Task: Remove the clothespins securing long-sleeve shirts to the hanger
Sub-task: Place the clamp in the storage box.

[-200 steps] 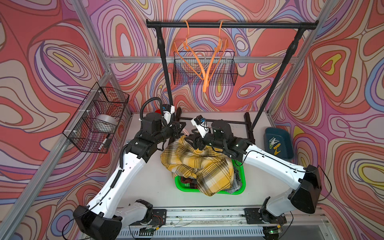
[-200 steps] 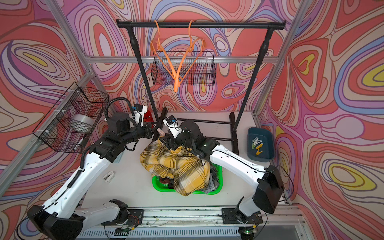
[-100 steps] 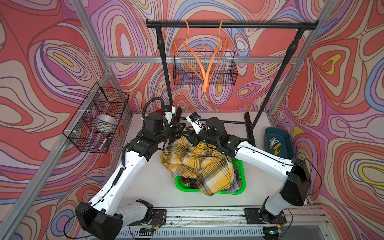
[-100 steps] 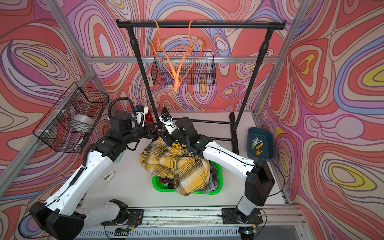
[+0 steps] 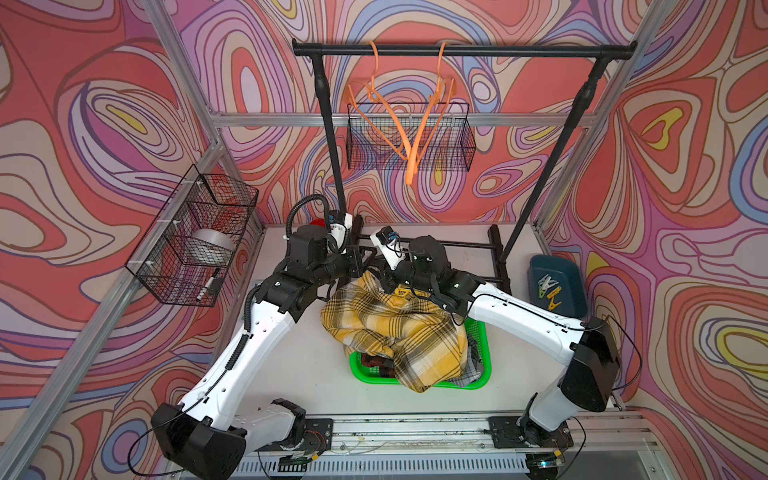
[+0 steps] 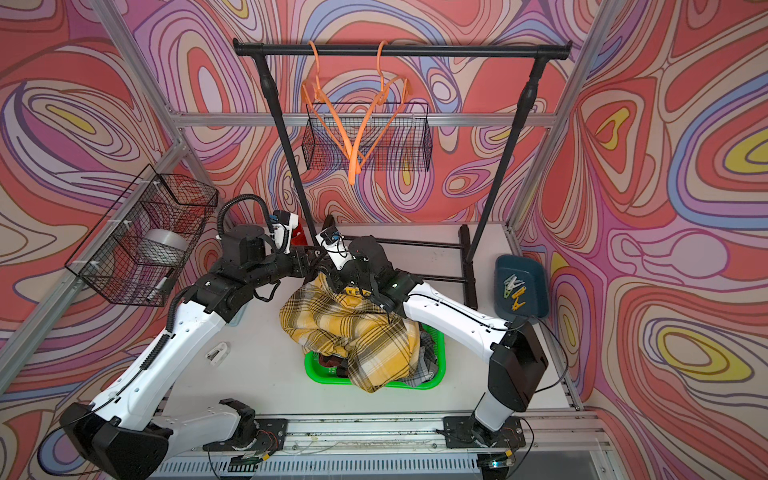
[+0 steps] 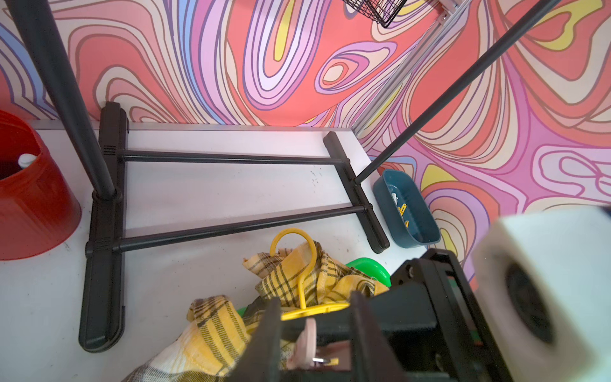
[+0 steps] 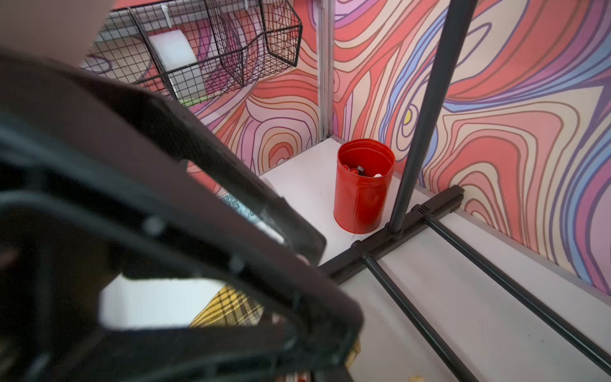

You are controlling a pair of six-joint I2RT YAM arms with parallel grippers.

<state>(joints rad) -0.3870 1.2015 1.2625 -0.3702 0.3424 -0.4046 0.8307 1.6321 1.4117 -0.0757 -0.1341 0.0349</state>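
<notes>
White table (image 5: 316,365) bearing heaped shirts (image 5: 395,328), swirl-patterned walls (image 5: 83,124), black rack (image 5: 498,51)

The crumpled flannel shirt (image 5: 390,328) is yellow-and-black plaid. A grey-and-white plaid cloth (image 5: 470,368) shows under it in the bright green plastic basket (image 5: 485,361). The thin plastic hanger (image 7: 317,311) at the shirt's collar is yellow. The two plastic hangers (image 5: 409,137) on the black metal rail (image 5: 498,50) are orange. Yellow and pale green clothespins (image 5: 548,291) lie in a dark teal plastic tray (image 5: 574,286). The round tub (image 8: 362,195) is red. The walls (image 5: 83,124) swirl in red, pink, purple, blue and yellow.
</notes>
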